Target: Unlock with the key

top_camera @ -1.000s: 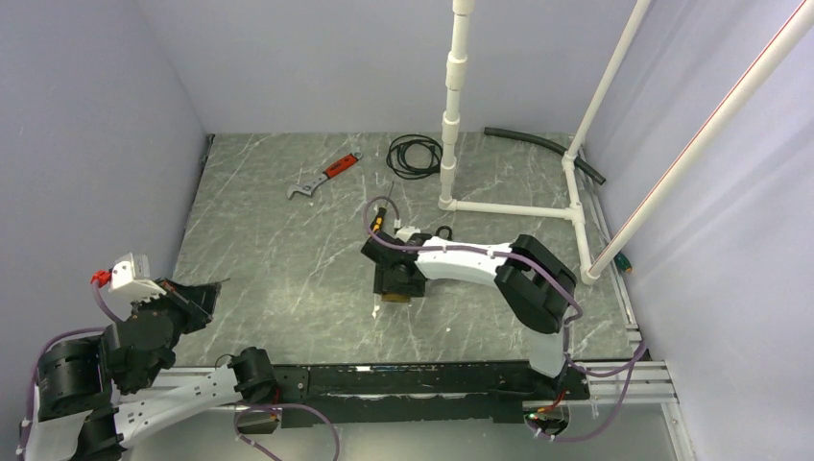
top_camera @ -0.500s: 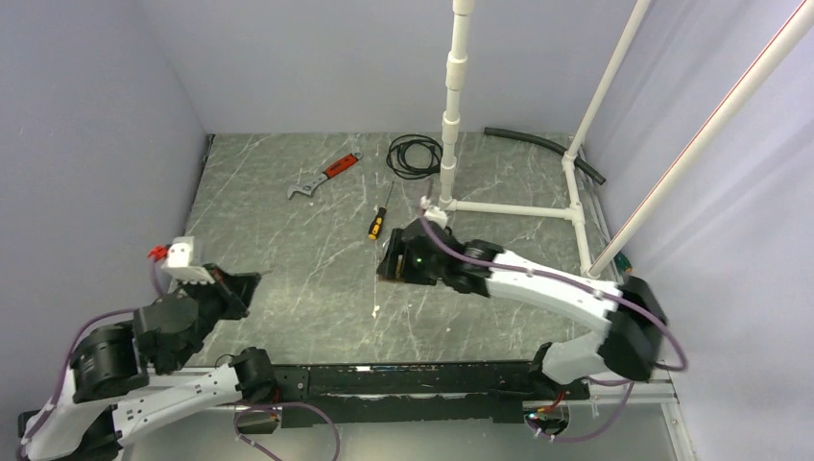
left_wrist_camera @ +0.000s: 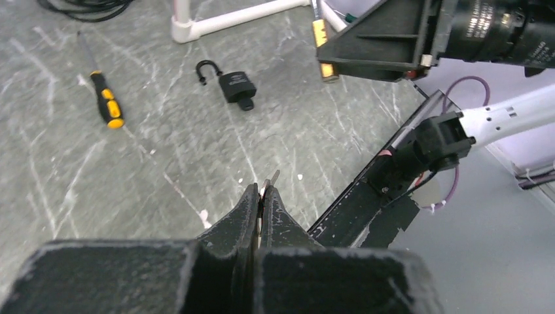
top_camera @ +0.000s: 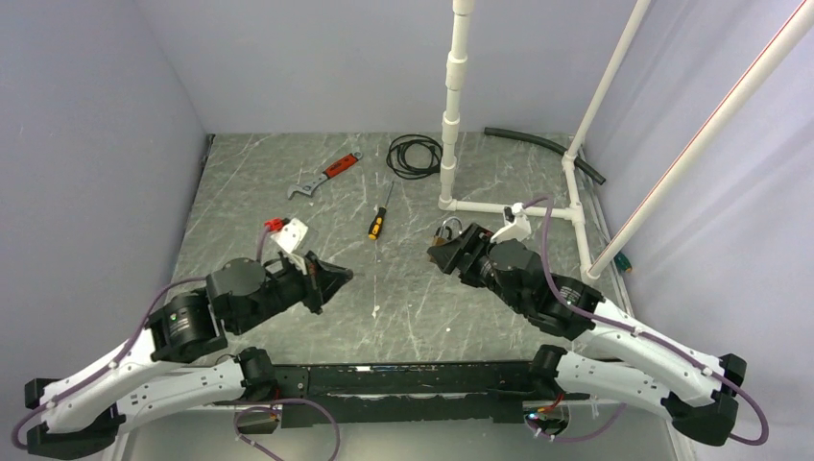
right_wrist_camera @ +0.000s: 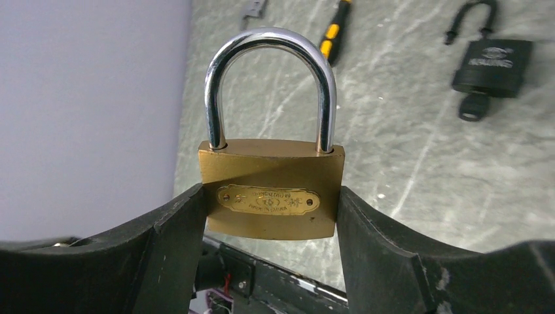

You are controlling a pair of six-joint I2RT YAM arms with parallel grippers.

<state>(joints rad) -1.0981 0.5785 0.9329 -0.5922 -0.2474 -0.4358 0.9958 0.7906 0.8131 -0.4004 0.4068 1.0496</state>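
Padlock, shackle closed, clamped in right gripper; left gripper pinched shut on key; insertion and turning outstanding.

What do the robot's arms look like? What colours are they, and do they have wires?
The left arm and right arm are both made of white shells with chunky black joints. A purple cable loops along each one. The left end effector and right end effector are black, each with two wedge-shaped fingers.
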